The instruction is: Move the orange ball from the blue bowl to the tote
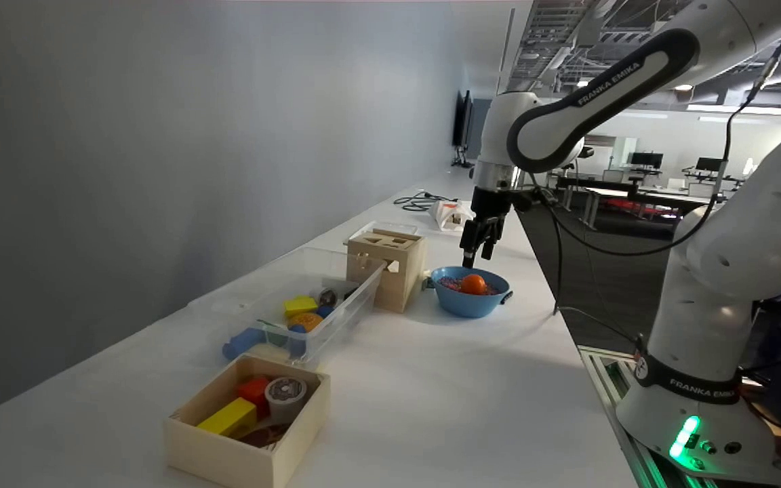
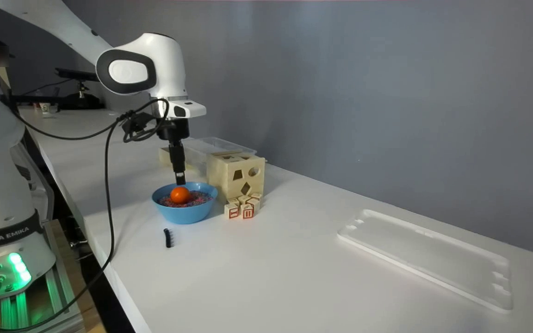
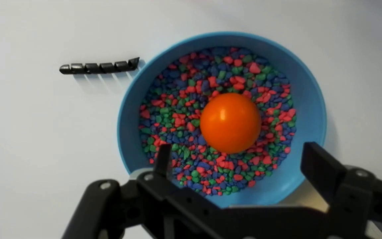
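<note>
Orange ball (image 3: 230, 123) and jaws stand apart: the gripper (image 3: 236, 147) points down above the blue bowl (image 2: 183, 216), its jaws spread wide and gripping nothing, while the ball lies within the bowl, lower than the gripper and near the bowl's middle. Under the ball, the blue bowl carries a bed of small red, green and blue stones (image 3: 177, 121). Over the bowl hangs the white arm (image 2: 167, 67), with the gripper at its lower end.

On the white table (image 2: 271, 273), just beside the blue bowl, lies a black spiral strip (image 3: 99, 68). Also just beside the bowl stands a wooden box (image 1: 387, 271), upright, with shapes cut through its top and side. Cubes (image 2: 247, 211) with red markings cluster near the bowl, on the same side as that box.

Past the box from the blue bowl sits the tote (image 1: 346, 325), its translucent wall showing a yellow piece (image 1: 300, 306), blue pieces (image 1: 243, 342) and other items inside. Farther from the bowl than the tote is a shallow wooden tray (image 1: 221, 454), holding a yellow block (image 1: 231, 418), a red piece (image 1: 253, 393) and a round container (image 1: 286, 396). A flat translucent panel (image 2: 426, 259) lies well apart from the blue bowl, seen whole in an exterior view.
</note>
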Available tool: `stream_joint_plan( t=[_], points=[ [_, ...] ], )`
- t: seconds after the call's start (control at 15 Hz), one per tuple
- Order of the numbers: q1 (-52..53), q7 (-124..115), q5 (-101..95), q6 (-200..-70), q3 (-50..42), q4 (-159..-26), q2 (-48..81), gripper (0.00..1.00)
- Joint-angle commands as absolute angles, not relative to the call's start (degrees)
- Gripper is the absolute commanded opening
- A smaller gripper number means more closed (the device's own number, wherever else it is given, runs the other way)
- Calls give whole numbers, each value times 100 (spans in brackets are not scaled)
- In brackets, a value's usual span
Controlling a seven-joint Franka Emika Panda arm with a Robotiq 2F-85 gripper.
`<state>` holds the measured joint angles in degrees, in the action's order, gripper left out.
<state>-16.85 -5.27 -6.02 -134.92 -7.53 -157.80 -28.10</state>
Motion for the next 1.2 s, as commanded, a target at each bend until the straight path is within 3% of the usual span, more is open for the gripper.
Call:
stream_joint_plan(
  t=[0.0,0.2,0.53,0.6,0.73,1.0,1.13],
  points=[
    [-1690,-697,-716,-13903,-712,-15772,-2406,100],
    [-1683,-717,-704,-14013,-717,-15773,-2201,99],
    [-1659,-745,-774,-13971,-668,-15770,-2055,86],
    [-1657,-750,-782,-13977,-662,-15771,-2045,82],
    [-1656,-768,-779,-13980,-652,-15771,-2042,60],
    [-1633,-795,-766,-13968,-632,-15767,-2069,31],
    [-1639,-806,-823,-13743,-592,-15765,-2232,31]
  ],
)
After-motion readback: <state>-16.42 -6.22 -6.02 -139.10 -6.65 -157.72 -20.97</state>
